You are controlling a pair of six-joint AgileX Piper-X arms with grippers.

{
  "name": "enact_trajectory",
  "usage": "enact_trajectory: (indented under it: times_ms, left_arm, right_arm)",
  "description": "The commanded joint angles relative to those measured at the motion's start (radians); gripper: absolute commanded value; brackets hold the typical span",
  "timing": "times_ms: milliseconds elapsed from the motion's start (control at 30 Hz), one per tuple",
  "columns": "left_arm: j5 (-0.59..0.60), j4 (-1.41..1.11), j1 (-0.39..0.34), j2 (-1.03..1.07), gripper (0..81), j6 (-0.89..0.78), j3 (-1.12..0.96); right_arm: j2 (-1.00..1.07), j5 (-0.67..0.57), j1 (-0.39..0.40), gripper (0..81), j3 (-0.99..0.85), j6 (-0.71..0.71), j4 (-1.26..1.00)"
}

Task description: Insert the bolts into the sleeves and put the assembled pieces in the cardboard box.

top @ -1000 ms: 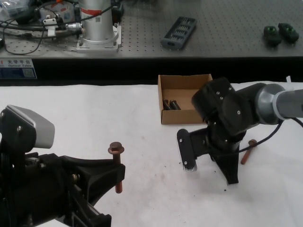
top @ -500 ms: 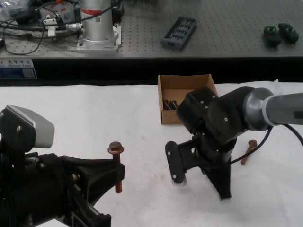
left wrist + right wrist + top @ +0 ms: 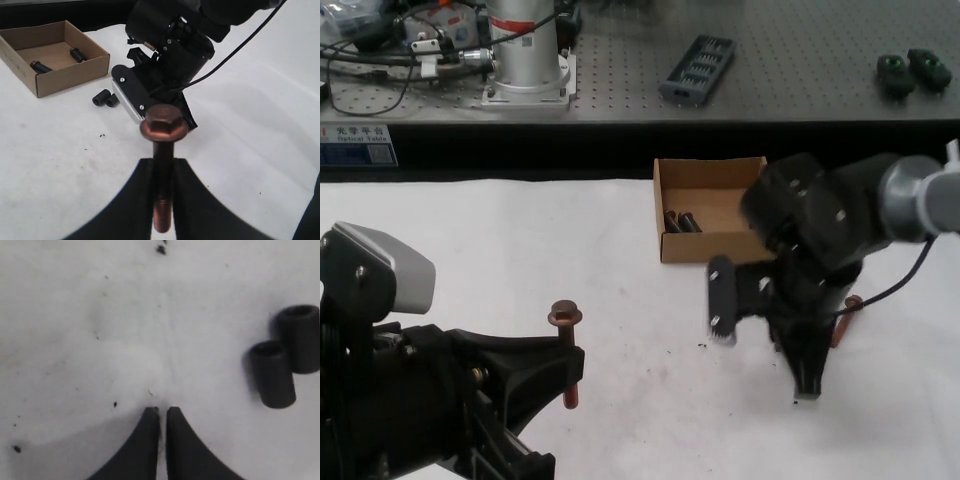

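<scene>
The left hand (image 3: pixel 162 172) pinches a copper bolt (image 3: pixel 163 124) upright, head up. The right hand (image 3: pixel 162 415), fingers pressed together on nothing, points down at the tabletop (image 3: pixel 75 340) near two black sleeves (image 3: pixel 272 375). The cardboard box (image 3: pixel 75 75) stands nearby. Another bolt (image 3: pixel 844 322) lies beside the right arm.

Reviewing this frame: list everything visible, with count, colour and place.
held bolt: 1, copper; upright in the left claw.
loose bolt: 1, copper; on the cloth beside the right arm.
sleeves: 2, black; side by side on the cloth, near the box.
box: 1, brown cardboard; on the cloth's far side.
dark pieces: at least 2; inside the box.
cloth: 1, white; covers the bench.
table: 1, grey, perforated; behind the bench.
rack: 1, dark; on the table.
post: 1, silver; on the table.
left claw: black; shut on the held bolt.
right claw: black; shut, empty, over the cloth by the sleeves.
</scene>
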Motion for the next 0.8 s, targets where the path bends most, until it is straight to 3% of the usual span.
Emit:
enact_trajectory:
  times_ms: [0, 400, 600, 700, 767]
  left_arm:
    - [0.003, -0.013, -0.004, -0.008, 0.6, 0.011, -0.003]
    - [0.003, -0.013, -0.004, -0.008, 0.6, 0.011, -0.003]
    - [0.003, -0.013, -0.004, -0.008, 0.6, 0.011, -0.003]
    - [0.003, -0.013, -0.004, -0.008, 0.6, 0.011, -0.003]
    - [0.003, -0.013, -0.004, -0.008, 0.6, 0.011, -0.003]
  right_arm:
    - [-0.017, -0.041, -0.009, 5.4, -0.015, 0.011, 0.019]
    - [-0.015, -0.221, -0.029, 5.4, -0.045, -0.012, -0.016]
    - [-0.015, -0.164, -0.031, 5.1, -0.048, -0.006, -0.016]
    - [-0.015, -0.111, -0.031, 0.6, -0.053, 0.003, -0.012]
    - [-0.018, -0.08, -0.031, 10.1, -0.053, 0.003, -0.012]
